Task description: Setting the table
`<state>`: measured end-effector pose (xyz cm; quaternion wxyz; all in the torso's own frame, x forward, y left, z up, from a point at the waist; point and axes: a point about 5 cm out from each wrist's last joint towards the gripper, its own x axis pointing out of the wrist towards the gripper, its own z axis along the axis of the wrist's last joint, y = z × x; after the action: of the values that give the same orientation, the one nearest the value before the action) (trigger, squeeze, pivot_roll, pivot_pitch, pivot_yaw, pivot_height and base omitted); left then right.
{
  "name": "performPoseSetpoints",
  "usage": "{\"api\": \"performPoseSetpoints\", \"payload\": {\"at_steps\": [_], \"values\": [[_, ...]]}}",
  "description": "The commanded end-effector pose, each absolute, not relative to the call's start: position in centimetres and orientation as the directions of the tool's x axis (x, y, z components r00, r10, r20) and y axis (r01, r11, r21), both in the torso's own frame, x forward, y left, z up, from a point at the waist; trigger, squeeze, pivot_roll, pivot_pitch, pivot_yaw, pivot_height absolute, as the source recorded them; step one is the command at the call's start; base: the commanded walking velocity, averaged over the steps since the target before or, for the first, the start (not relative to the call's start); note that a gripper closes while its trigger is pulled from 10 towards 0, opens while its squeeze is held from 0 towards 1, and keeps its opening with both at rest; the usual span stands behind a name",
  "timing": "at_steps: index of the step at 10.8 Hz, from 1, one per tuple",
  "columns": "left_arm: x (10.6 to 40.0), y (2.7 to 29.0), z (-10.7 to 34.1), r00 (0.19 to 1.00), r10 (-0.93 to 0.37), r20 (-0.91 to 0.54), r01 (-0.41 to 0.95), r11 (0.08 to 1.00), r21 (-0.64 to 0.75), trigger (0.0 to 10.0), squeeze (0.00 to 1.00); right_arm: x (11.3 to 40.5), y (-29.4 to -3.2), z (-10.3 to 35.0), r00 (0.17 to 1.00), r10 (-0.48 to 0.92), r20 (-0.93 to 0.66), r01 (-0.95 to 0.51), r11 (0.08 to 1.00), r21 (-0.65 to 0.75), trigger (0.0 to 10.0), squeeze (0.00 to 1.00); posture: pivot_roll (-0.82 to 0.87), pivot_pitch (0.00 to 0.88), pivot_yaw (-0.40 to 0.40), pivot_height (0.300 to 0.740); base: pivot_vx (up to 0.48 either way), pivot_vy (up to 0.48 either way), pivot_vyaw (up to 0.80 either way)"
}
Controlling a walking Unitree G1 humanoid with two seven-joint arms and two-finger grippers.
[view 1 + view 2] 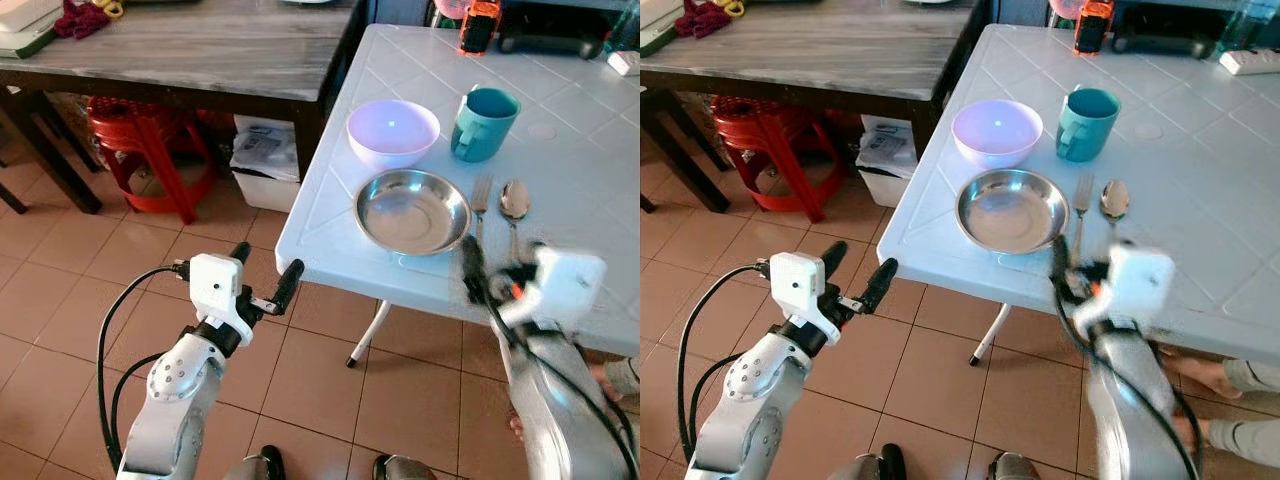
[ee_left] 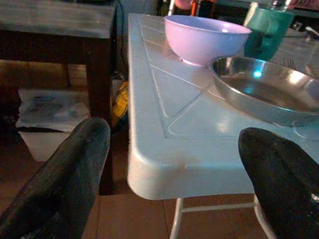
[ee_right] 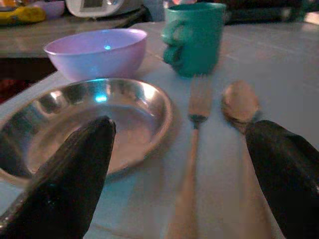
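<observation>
Both end effectors empty, right end effector spread wide over fork, left end effector spread beside table

Even daylight fills both head views, with the white table bright at upper right and a soft glare spot in the pink bowl, while the floor beneath the wooden table at upper left lies in shade. The right gripper at lower right is smeared by motion blur, whereas the left gripper is sharp. Both wrist views are dim and bluish, their near black fingers out of focus, with small highlights on the steel plate
</observation>
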<state>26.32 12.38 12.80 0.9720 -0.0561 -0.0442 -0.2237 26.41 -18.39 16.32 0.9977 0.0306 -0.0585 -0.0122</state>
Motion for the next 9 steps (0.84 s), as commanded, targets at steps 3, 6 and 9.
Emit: {"api": "performPoseSetpoints", "payload": {"at_steps": [3,6,9], "values": [[26.1,12.3,13.2,0.891,-0.438,0.119,0.448,0.891,-0.075,10.0,0.0,27.7,-17.4,16.5,0.996,0.012,0.089,-0.024,0.991,0.131,10.0,0.0,-0.18,0.213,0.038,0.74,0.0,0.0,0.0],[25.7,12.3,13.1,0.876,-0.469,0.114,0.478,0.875,-0.072,10.0,0.0,27.8,-17.4,15.9,0.999,0.004,0.043,-0.013,0.979,0.202,10.0,0.0,-0.18,0.222,0.043,0.74,0.0,0.0,0.0],[24.9,11.4,14.0,0.792,-0.591,0.154,0.606,0.791,-0.083,10.0,0.0,27.9,-17.9,15.3,0.999,-0.042,-0.023,0.046,0.973,0.225,10.0,0.0,-0.18,0.228,0.047,0.74,0.0,0.0,0.0]]}}
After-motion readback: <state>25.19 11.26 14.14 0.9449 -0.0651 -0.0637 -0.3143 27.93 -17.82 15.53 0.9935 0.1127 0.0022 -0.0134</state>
